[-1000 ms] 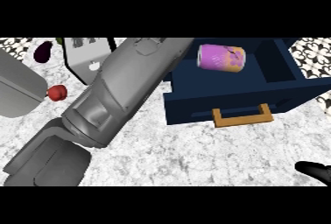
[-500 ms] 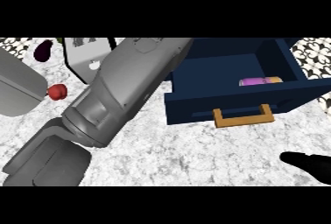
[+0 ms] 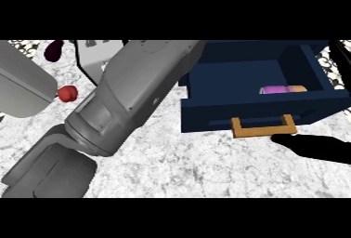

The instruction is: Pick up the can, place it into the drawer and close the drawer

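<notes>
The pink can (image 3: 284, 89) lies on its side inside the open navy drawer (image 3: 240, 76), low against the inside of the front panel. No hand touches it. A tan handle (image 3: 264, 127) sticks out from the drawer's front. My right hand (image 3: 316, 148) comes in from the right edge just below that handle, black fingers stretched out leftward, the tip close under the handle's right end. My left forearm (image 3: 130, 97) crosses the view from lower left to the top edge beside the drawer; its hand is cut off by the top.
A small red object (image 3: 66, 93) and a dark purple one (image 3: 53, 50) lie left of the forearm. A white object (image 3: 96, 58) sits at the top and a grey rounded body (image 3: 21, 88) at the left edge. Speckled counter (image 3: 205, 167) spreads below the drawer.
The can went from above the drawer's back to lying down inside it. My right hand has travelled up and left from the lower right corner toward the handle.
</notes>
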Controlling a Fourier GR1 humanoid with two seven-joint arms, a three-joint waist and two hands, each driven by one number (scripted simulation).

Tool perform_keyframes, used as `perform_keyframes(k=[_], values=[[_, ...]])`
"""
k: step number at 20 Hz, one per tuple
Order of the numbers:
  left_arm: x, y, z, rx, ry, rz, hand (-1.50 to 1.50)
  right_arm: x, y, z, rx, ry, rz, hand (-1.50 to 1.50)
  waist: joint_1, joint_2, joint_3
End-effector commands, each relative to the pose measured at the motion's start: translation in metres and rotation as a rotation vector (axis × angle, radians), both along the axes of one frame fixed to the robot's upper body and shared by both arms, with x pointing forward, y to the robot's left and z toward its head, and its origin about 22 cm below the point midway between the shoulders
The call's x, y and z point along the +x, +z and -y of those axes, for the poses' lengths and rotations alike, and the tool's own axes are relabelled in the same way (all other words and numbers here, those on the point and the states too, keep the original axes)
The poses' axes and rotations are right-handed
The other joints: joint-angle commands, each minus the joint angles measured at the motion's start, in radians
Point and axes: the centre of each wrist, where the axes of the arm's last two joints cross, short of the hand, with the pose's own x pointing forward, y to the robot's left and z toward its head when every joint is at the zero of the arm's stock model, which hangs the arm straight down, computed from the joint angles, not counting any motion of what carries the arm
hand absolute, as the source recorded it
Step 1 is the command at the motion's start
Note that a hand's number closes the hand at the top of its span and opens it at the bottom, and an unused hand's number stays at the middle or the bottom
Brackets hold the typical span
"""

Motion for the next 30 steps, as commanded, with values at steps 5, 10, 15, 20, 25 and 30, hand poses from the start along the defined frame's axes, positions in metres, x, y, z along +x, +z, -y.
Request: perform_keyframes(k=[5, 10, 15, 20, 25, 30], values=[[0.000, 0.006, 0.003, 0.046, 0.015, 0.031, -1.50, 0.042, -0.029, -0.045, -0.247, -0.016, -0.009, -1.50, 0.031, -0.010, -0.001], [0.004, 0.007, -0.004, 0.020, -0.004, 0.003, -1.50, 0.073, -0.062, -0.044, -0.377, -0.062, -0.026, -1.50, 0.049, -0.010, -0.001], [0.018, 0.010, -0.039, 0.015, -0.005, 0.010, -1.50, 0.103, -0.086, -0.058, -0.427, -0.082, -0.029, -1.50, 0.068, -0.015, -0.001], [0.017, 0.000, -0.040, 0.020, 0.012, -0.003, -1.50, 0.127, -0.128, -0.063, -0.443, -0.112, -0.024, -1.50, 0.098, -0.019, -0.001], [0.018, 0.006, -0.053, 0.023, 0.036, 0.002, -1.50, 0.157, -0.117, -0.082, -0.473, -0.217, 0.014, -1.50, 0.111, -0.023, -0.002], [0.023, 0.016, -0.079, 0.020, 0.040, -0.014, -1.50, 0.177, -0.112, -0.068, -0.439, -0.290, 0.087, -1.50, 0.116, -0.019, -0.001]])
